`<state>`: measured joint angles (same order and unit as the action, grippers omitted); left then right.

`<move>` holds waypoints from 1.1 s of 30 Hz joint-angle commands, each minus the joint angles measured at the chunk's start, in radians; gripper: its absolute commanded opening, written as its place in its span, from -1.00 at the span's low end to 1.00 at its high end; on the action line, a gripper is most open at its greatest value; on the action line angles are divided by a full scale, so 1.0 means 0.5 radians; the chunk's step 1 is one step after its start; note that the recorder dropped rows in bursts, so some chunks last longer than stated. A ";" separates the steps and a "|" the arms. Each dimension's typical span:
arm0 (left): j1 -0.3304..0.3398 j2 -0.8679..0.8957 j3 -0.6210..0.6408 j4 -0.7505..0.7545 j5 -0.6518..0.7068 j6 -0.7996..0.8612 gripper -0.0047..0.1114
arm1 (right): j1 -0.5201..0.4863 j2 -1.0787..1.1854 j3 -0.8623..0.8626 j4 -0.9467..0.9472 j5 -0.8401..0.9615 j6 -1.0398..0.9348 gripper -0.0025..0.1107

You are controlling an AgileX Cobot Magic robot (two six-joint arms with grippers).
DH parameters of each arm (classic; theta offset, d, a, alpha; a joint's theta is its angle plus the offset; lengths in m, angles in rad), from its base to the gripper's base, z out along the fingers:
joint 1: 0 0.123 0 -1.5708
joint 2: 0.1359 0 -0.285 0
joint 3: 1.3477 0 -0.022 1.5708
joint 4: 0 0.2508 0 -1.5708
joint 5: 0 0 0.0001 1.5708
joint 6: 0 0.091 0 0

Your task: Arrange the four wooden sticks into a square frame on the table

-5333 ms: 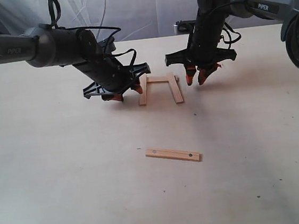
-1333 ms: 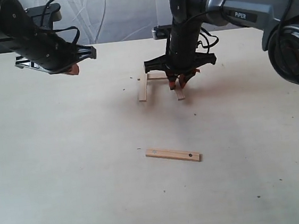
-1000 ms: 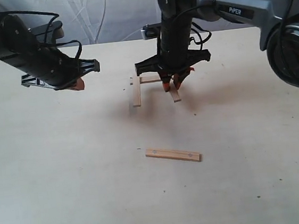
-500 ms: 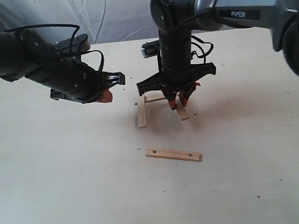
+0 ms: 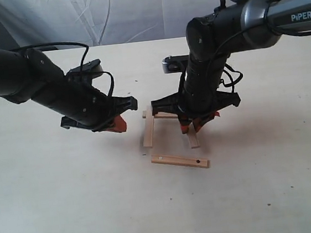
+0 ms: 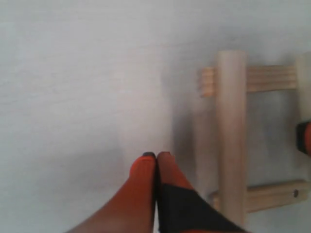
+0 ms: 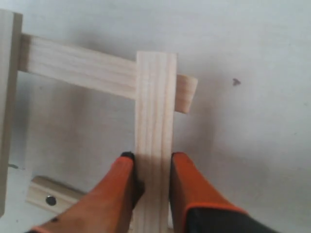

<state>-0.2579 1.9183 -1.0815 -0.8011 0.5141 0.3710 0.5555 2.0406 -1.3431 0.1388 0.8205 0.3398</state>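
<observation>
Three wooden sticks form a U on the table (image 5: 54,210): a left stick (image 5: 148,131), a far cross stick (image 5: 164,115) and a right stick (image 5: 193,140). My right gripper (image 5: 193,125) is shut on the right stick (image 7: 154,116), its orange fingers (image 7: 183,184) pressing both long edges. The fourth stick (image 5: 180,161), with dark holes, lies just in front of the U's open end and shows in the right wrist view (image 7: 48,196). My left gripper (image 5: 117,124) hangs shut and empty just left of the left stick (image 6: 231,136), its fingertips (image 6: 146,167) together.
A wrinkled white cloth (image 5: 133,13) hangs behind the table's far edge. Both black arms lean in over the middle of the table, close on either side of the sticks. A few tiny dark specks dot the tabletop.
The right gripper has dragged the U of three sticks toward the front, close to the fourth stick. The left arm has moved right and forward beside it, its gripper now closed.
</observation>
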 commanded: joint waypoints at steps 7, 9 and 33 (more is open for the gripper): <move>-0.009 -0.013 0.008 -0.377 0.084 0.372 -0.91 | 0.068 -0.021 0.063 -0.039 -0.054 0.093 -0.95; -0.009 -0.013 0.008 -0.381 0.084 0.375 -0.91 | 0.068 -0.021 0.063 -0.133 -0.007 0.171 -0.95; -0.165 -0.009 0.008 -0.402 -0.002 0.372 -0.91 | 0.068 -0.014 0.063 -0.215 -0.050 0.263 -0.95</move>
<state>-0.3371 1.9183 -1.0809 -0.9949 0.5262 0.5582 0.5904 2.0406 -1.3166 0.0352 0.8301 0.4682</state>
